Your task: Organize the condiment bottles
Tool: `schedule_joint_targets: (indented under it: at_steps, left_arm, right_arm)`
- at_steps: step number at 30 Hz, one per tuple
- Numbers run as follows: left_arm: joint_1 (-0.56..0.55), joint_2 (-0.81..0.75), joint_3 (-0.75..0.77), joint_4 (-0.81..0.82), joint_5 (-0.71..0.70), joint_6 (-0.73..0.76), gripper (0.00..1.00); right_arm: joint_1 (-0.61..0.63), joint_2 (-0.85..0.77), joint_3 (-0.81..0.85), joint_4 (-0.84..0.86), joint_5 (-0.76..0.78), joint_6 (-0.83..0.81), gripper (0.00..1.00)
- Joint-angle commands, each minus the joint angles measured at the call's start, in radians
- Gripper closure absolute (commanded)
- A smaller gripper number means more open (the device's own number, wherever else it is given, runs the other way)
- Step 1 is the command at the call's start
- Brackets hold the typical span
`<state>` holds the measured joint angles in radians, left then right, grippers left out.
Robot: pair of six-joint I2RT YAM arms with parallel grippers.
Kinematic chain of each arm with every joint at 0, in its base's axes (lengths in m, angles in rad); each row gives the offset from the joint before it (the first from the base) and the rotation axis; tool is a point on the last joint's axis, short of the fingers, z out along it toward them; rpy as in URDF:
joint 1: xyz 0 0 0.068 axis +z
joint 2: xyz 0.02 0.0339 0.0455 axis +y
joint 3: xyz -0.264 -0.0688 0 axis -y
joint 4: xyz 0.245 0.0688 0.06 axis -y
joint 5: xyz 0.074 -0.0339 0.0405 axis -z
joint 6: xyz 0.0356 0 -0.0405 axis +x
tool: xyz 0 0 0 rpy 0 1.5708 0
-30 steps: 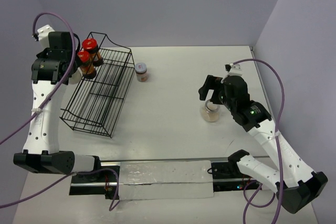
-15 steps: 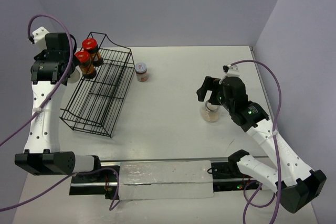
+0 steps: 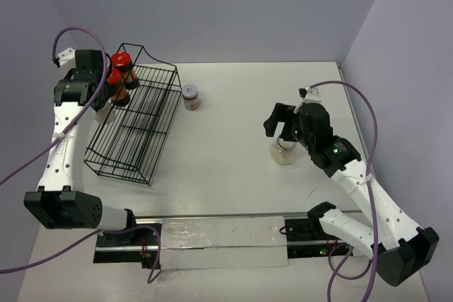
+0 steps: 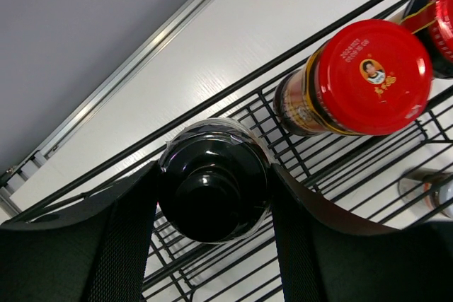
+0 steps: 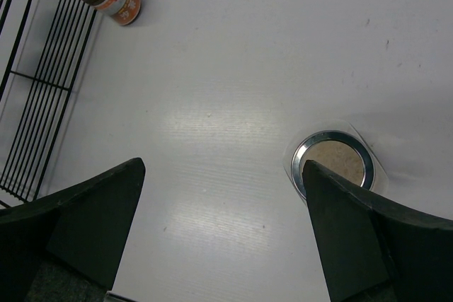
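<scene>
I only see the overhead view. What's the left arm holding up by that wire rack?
Observer: Its wrist camera shows a black-capped bottle clamped in the left jaws, beside a red-lidded jar.
Operator: Is the right arm holding anything?
Observer: No. Its wrist view shows the right jaws wide open, with the wide jar near one of them, ungripped.

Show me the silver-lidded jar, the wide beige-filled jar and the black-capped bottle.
silver-lidded jar [image 3: 190, 91]: top external view, on its lid.
wide beige-filled jar [image 5: 334, 159]: right wrist view, on its beige top.
black-capped bottle [image 4: 214, 189]: left wrist view, on its cap.
</scene>
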<state>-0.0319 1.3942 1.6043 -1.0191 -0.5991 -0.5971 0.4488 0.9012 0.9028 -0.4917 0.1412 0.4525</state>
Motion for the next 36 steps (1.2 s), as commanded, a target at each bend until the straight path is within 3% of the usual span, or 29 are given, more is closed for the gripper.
schedule_joint_targets:
  at_steps: [1, 7, 10, 14, 16, 21, 24, 29, 31, 36]
  left_arm:
    - [0.006, -0.021, -0.024, 0.045, -0.053, -0.013, 0.90]
    - [0.007, -0.031, -0.101, 0.081, -0.031, -0.011, 0.90]
    - [0.007, -0.035, -0.143, 0.107, 0.000, 0.002, 0.84]
    - [0.006, -0.044, -0.159, 0.111, 0.005, 0.000, 0.58]
    - [0.006, -0.063, -0.163, 0.121, 0.027, 0.015, 0.38]
    - [0.005, -0.105, -0.102, 0.110, 0.065, 0.045, 0.08]
    - [-0.022, -0.108, 0.023, 0.090, 0.059, 0.065, 0.02]
    - [-0.251, -0.119, 0.189, 0.123, -0.038, 0.132, 0.00]
    - [-0.431, -0.063, 0.280, 0.090, -0.093, 0.146, 0.00]
    - [-0.692, 0.126, 0.410, 0.025, -0.126, 0.127, 0.01]
  right_arm:
    - [-0.004, 0.002, 0.025, 0.047, -0.010, 0.010, 0.00]
    - [-0.004, -0.001, 0.026, 0.048, -0.005, 0.013, 0.00]
    - [-0.003, 0.007, 0.027, 0.042, -0.010, 0.014, 0.00]
    - [-0.006, 0.006, 0.034, 0.033, -0.015, 0.010, 0.00]
    - [-0.004, 0.007, 0.038, 0.023, -0.011, 0.001, 0.00]
    - [-0.004, 0.011, 0.043, 0.013, -0.010, 0.001, 0.00]
    - [-0.004, 0.007, 0.052, -0.003, 0.001, 0.005, 0.00]
    - [-0.004, -0.006, 0.056, -0.038, 0.042, 0.006, 0.00]
    - [-0.005, -0.017, 0.053, -0.071, 0.101, 0.020, 0.00]
    - [-0.007, -0.107, -0.020, -0.085, 0.169, 0.038, 0.00]
